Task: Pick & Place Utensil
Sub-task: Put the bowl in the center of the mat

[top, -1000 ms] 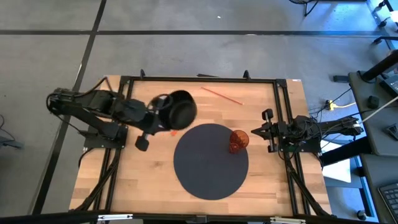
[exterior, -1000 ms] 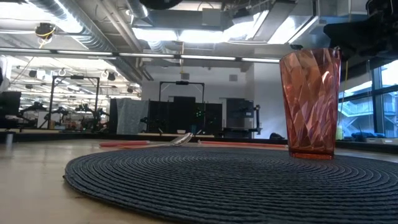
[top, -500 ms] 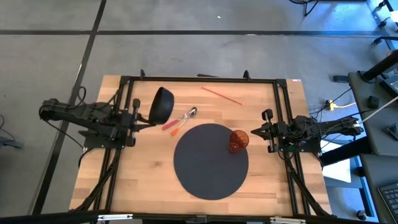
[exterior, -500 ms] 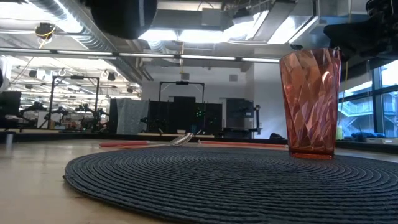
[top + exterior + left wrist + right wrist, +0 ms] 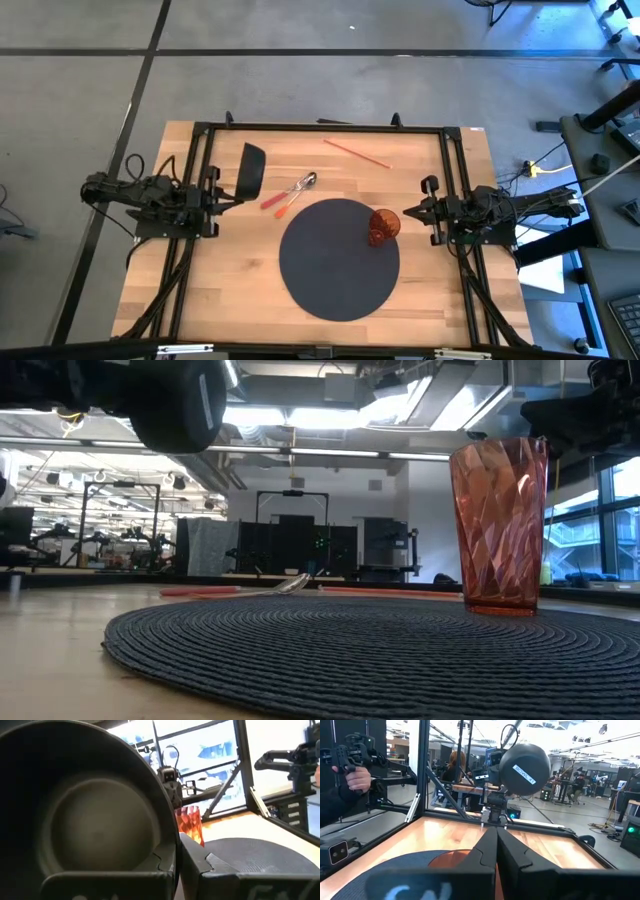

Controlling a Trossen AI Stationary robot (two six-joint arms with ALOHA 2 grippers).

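Observation:
A spoon with an orange handle (image 5: 290, 193) lies flat on the wooden table, just beyond the far left rim of the dark round placemat (image 5: 338, 258). A red tumbler (image 5: 383, 226) stands upright on the mat's right part. My left gripper (image 5: 228, 198) is at the table's left edge, shut on a black bowl (image 5: 250, 170) that stands on edge in the air. The bowl's underside (image 5: 525, 767) faces the table's right. My right gripper (image 5: 425, 210) waits shut at the right edge and touches nothing. My left gripper pinches the bowl's rim (image 5: 172, 851), one finger (image 5: 110, 885) on the hollow inside and the other on the outside. The fingers reach in about level from the table's left. The bowl is lifted clear of the table, tipped on edge, its hollow (image 5: 95, 825) facing the left arm.
A thin red stick (image 5: 355, 153) lies near the far edge. A black frame (image 5: 320, 126) borders the table's far, left and right sides. Beyond the table, in the right wrist view, a person's hand (image 5: 350, 775) holds a handle. Bare wood lies near the front left.
My left gripper has drawn back toward the table's left edge and sunk, still shut on the bowl. The bowl has gone with it and tipped from nearly flat-on, seen from above, to standing on edge. The spoon, earlier hidden under the bowl in the high view, now shows.

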